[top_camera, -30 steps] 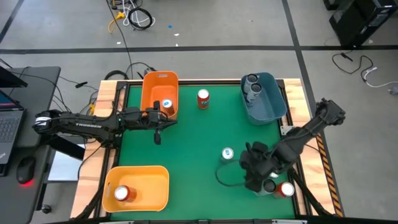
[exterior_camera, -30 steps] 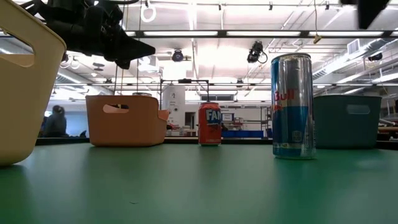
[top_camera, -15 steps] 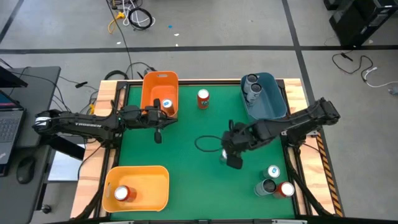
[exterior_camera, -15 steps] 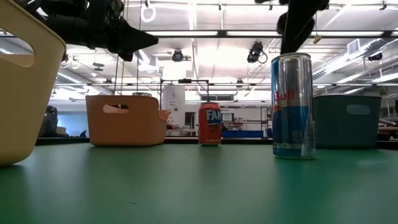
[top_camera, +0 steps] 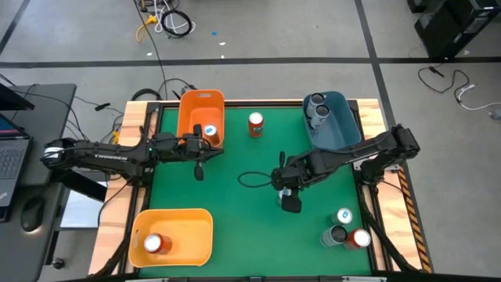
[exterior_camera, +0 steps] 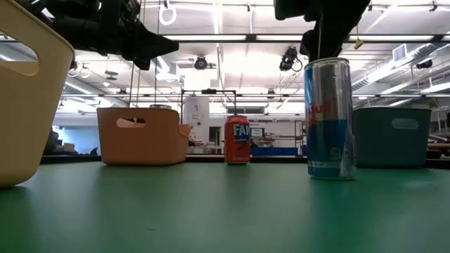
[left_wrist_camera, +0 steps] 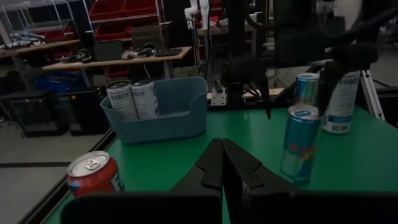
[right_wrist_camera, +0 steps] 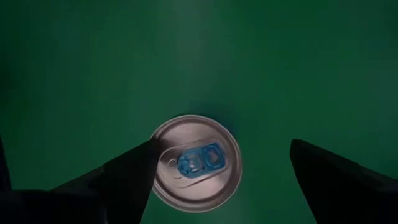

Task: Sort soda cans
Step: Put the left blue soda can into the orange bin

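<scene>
Two matte black jointed arms — the left arm (top_camera: 102, 155), at the frame's left, bears white lettering along its long link; the right arm (top_camera: 368, 153) trails a thin black cable loop (top_camera: 252, 180) near its claw (top_camera: 288, 188) — dark, wedge-shaped fingers (right_wrist_camera: 124, 177).

Bright overhead ceiling strip lights (exterior_camera: 232, 36), glare in low view; right wrist view dim, edges dark.

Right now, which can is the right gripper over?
The lone white-and-blue can mid-table, directly beneath the open right gripper. The other loose cans stand apart from it.
</scene>
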Robot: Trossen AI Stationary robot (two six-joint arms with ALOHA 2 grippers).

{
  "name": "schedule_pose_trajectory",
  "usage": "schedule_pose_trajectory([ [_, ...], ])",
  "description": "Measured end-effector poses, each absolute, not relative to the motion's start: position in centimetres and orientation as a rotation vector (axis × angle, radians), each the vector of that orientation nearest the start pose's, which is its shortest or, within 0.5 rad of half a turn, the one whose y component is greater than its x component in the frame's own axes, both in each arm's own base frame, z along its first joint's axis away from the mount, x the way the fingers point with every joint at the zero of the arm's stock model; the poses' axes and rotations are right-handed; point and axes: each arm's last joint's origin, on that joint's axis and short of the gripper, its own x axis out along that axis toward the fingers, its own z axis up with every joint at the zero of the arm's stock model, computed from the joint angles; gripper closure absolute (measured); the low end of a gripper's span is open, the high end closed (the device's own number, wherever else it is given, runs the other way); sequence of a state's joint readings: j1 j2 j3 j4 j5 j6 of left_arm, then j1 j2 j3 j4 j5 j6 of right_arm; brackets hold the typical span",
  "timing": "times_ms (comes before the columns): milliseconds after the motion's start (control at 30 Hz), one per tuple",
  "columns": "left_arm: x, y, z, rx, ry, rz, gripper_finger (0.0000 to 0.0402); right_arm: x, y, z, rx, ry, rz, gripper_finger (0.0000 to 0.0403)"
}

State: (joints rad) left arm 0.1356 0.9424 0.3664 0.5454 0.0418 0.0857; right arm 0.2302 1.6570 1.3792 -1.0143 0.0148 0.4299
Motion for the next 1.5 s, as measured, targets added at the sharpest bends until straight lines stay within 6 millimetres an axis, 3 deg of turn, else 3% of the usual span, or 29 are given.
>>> schedule_pose_trajectory([
  [200,19.8,2.6,23.1,0.064,0.034,0.092,0.0400,32.1,7.7,25.4,0.199,1.318,-0.027,0.0057],
  [500,19.8,2.6,23.0,0.049,0.038,0.092,0.0400,32.1,7.3,25.4,0.145,1.321,0.021,0.0130],
  [667,19.8,2.6,23.0,0.040,0.039,0.093,0.0400,32.0,6.5,25.7,0.135,1.313,0.008,0.0141],
  [1133,19.8,2.6,23.0,0.042,0.039,0.093,0.0400,31.0,4.1,27.7,0.162,1.241,-0.078,0.0049],
  [1500,19.8,2.6,23.0,0.044,0.040,0.093,0.0400,31.1,4.8,28.6,0.188,1.220,-0.040,0.0014],
])
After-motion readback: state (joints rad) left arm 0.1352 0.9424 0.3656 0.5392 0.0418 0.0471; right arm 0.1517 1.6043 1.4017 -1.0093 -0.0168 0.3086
